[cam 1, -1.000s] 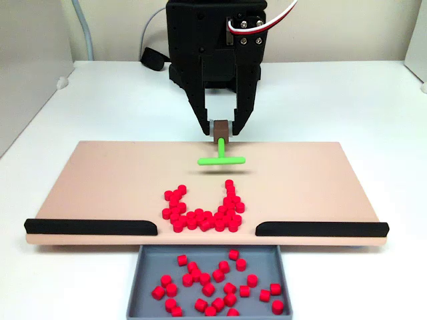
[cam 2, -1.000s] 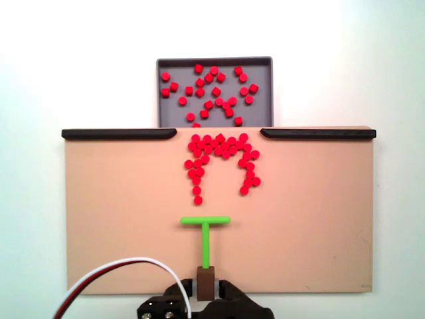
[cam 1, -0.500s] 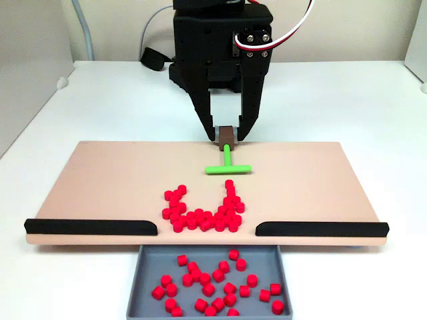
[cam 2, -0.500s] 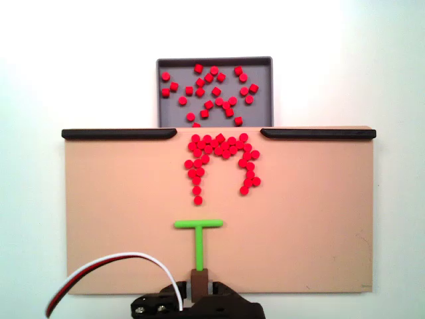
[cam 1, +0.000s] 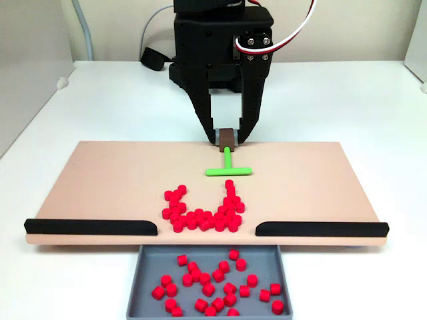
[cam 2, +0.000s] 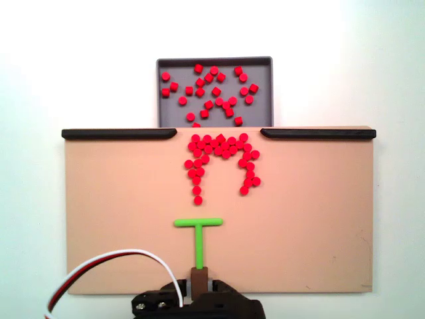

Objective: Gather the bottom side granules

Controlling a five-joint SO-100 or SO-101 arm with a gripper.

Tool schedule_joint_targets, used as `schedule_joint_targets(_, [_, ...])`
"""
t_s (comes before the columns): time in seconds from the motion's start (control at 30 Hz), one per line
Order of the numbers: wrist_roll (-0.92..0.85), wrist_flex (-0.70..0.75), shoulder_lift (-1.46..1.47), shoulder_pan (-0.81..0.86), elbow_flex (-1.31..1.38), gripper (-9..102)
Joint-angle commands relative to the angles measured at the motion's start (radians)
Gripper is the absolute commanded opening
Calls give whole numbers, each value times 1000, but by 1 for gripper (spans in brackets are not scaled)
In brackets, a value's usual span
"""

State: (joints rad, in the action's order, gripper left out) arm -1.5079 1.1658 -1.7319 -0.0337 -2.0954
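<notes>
The claw (cam 1: 227,137) grips the brown handle of a green pusher (cam 1: 228,169). The granules (cam 1: 203,212) sit clustered on the board (cam 1: 100,180) beside its front edge, others in the tray (cam 1: 137,283).

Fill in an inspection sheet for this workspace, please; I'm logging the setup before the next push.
Surface: white table carrying a tan board with two black rails along one edge and a gap between them.
Job's things: granules in a U-shaped cluster on the board at the gap; more lie in the grey tray beyond it. Green T-bar stands apart from the cluster, crossbar towards it.
Clutter: nothing seen on the board.
Gripper: gripper shut on the T-bar's brown block, at the board's far edge from the tray.
Cables: red, white and black wires loop from the gripper; a grey cable runs along the wall.
Surroundings: plain walls; a black object behind the arm.
</notes>
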Motion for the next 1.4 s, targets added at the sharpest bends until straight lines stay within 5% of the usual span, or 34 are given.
schedule_joint_targets(0.0, [2, -5, 3, 5, 26, 0])
schedule_joint_targets(1.37, [18, -5, 137, 14, 158, 0])
